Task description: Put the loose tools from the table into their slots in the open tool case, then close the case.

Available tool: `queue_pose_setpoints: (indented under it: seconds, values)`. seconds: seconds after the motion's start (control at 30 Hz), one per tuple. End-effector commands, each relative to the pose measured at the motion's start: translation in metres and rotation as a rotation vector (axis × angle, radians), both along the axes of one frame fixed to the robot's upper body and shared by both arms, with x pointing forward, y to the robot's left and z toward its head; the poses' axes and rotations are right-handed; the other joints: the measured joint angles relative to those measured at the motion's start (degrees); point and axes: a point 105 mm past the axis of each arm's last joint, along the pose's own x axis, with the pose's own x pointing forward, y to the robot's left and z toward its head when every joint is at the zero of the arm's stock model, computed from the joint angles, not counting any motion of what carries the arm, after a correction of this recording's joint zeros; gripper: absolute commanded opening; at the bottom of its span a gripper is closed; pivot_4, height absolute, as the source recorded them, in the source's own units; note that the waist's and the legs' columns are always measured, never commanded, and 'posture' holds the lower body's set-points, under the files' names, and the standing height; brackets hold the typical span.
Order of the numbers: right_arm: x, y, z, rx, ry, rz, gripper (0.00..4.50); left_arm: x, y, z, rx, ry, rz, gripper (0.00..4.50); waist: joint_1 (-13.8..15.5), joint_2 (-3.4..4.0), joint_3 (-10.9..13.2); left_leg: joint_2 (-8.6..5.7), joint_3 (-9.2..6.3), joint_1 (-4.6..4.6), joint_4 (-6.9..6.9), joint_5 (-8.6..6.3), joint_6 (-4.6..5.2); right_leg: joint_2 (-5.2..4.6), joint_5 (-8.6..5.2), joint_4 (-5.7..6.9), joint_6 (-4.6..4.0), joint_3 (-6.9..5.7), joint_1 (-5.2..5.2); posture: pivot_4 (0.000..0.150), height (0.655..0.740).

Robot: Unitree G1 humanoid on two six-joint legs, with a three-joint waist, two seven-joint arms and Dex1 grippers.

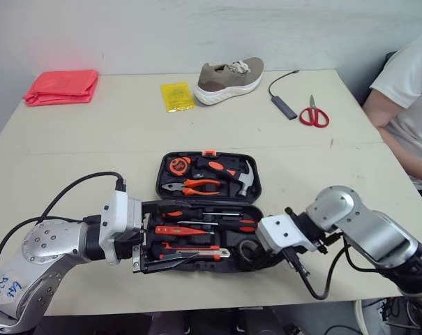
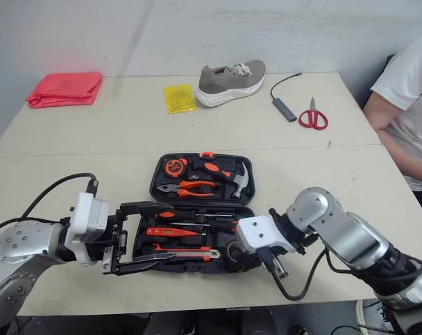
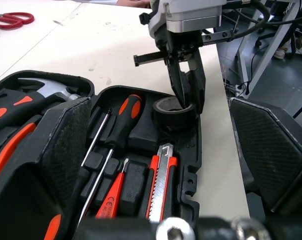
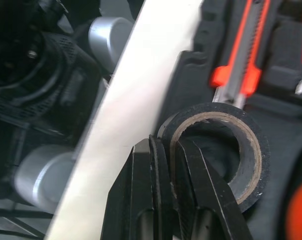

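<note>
Left gripper (image 2: pixel 151 232) spread wide, fingers straddling the left end of the open case (image 3: pixel 193 165), tape (image 3: pixel 163 112) in the case's near right corner, right gripper (image 3: pixel 186 95) pinching the tape's wall, one finger inside

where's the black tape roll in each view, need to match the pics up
Left eye view: tape roll in the case's near right corner, at the right claw.
Right eye view: tape roll in that same corner.
Left wrist view: tape roll at the case's far end, its wall pinched by the claw.
Right wrist view: tape roll close up, with a finger on each side of its wall.
Shared landmark: utility knife beside the roll.
</note>
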Motion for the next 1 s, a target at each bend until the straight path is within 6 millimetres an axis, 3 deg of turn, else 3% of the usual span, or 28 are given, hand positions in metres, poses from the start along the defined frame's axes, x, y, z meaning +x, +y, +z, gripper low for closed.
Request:
queue_pose_setpoints:
  seconds: [0.03, 0.47, 0.63, 0.67, 0.77, 1.0]
  values:
    - [0.005, -0.002, -0.003, -0.052, -0.022, -0.014, 0.1, -0.005, -0.003, 0.005, 0.007, -0.028, -0.02, 4.5, 0.04, 0.0, 0.0, 0.0, 0.0, -0.01, 0.0, 0.0, 0.0, 0.0, 0.0, 0.0, 0.0, -0.01, 0.0, 0.15, 0.74]
    - [0.013, -0.022, -0.013, -0.272, -0.053, -0.058, 0.1, -0.006, -0.003, 0.003, 0.013, -0.017, 0.009, 4.5, 0.01, -0.04, -0.03, -0.01, 0.0, 0.01, 0.01, -0.02, 0.0, -0.03, -0.08, -0.02, -0.17, 0.03, 0.0, 0.15, 0.74]
    - [0.011, -0.014, -0.01, -0.201, -0.051, -0.039, 0.1, -0.006, -0.003, 0.004, 0.01, -0.018, 0.014, 4.5, -0.02, -0.13, -0.08, -0.01, 0.0, 0.01, 0.0, -0.02, 0.0, -0.04, -0.08, -0.05, -0.18, 0.03, 0.01, 0.15, 0.74]
    - [0.008, -0.013, -0.007, -0.183, -0.049, -0.011, 0.96, -0.006, -0.003, 0.004, 0.01, -0.016, 0.015, 4.5, 0.0, -0.13, -0.08, -0.01, 0.0, 0.01, 0.0, -0.02, 0.0, -0.04, -0.08, -0.05, -0.18, 0.04, 0.01, 0.15, 0.74]
    - [-0.004, -0.008, 0.003, -0.109, -0.012, 0.069, 2.26, -0.008, 0.001, 0.002, 0.021, -0.003, 0.013, 4.5, 0.17, -0.09, -0.05, -0.02, 0.0, -0.01, -0.03, -0.03, 0.0, -0.05, -0.08, -0.09, -0.18, 0.02, 0.01, 0.15, 0.74]
    - [-0.013, -0.012, 0.027, 0.022, 0.093, 0.099, 2.26, -0.008, 0.012, 0.002, 0.06, 0.01, 0.021, 4.5, -0.11, -0.04, 0.01, -0.01, 0.01, -0.03, -0.12, -0.07, -0.05, -0.04, -0.02, -0.13, -0.06, -0.05, -0.03, 0.15, 0.74]
